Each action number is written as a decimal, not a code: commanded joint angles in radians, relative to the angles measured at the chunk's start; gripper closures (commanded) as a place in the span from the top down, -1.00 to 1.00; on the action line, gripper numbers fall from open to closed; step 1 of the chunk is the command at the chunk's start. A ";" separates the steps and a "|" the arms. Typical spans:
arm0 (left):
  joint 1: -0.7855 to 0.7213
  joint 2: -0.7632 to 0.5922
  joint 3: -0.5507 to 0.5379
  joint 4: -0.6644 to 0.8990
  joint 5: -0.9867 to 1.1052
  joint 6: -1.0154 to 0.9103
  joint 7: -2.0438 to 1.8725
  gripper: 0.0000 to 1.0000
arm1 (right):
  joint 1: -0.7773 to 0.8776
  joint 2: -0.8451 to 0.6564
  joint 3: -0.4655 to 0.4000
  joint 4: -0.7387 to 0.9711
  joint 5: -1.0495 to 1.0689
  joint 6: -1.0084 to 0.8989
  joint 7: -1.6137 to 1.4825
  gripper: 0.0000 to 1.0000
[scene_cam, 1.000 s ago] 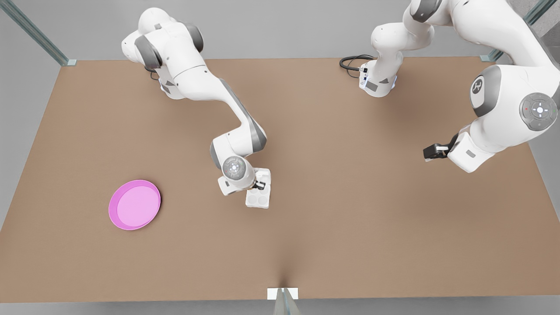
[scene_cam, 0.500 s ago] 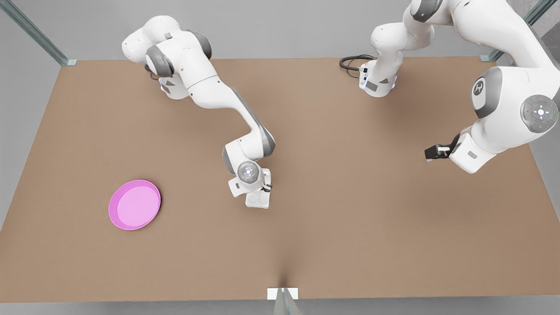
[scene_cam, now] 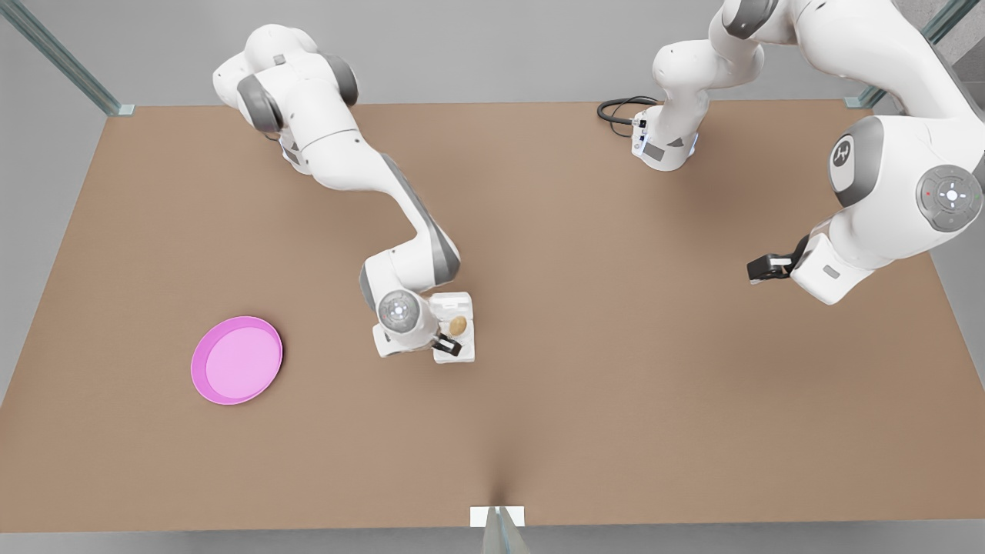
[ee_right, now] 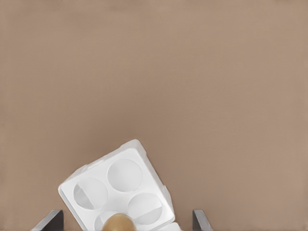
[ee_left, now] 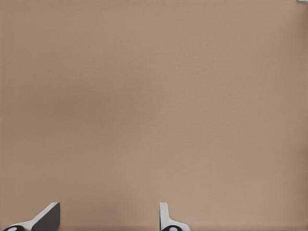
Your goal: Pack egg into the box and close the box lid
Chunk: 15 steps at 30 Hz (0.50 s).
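- egg (scene_cam: pixel 458 325): small tan-brown oval, seated in a cup of the white box (scene_cam: pixel 464 350), mid-table
- box lid (scene_cam: pixel 454 301) lies open and flat on the far side of the cup tray
- right gripper (scene_cam: pixel 446 345) just over the box, fingers spread, empty; 0.5 s ago it covered the egg cup
- left gripper (scene_cam: pixel 758 268) waits at the front view's right, fingers apart, unchanged
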 commanded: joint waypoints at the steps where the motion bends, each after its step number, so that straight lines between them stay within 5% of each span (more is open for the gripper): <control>1: -0.007 0.001 -0.001 -0.004 -0.002 -0.004 -0.015 1.00 | -0.054 -0.030 0.002 0.015 -0.006 -0.087 -0.036 1.00; 9: -0.041 0.001 -0.002 -0.020 0.000 0.008 -0.054 1.00 | -0.539 -0.294 -0.001 -0.089 -0.239 -0.391 -0.928 1.00; 12: -0.363 0.000 -0.007 -0.119 -0.002 0.090 -0.486 1.00 | -0.605 -0.360 -0.002 -0.072 -0.239 -0.398 -1.060 1.00; 15: -0.457 0.047 -0.151 -0.149 -0.011 0.281 -0.843 1.00 | -0.651 -0.443 0.065 -0.072 -0.236 -0.427 -1.060 1.00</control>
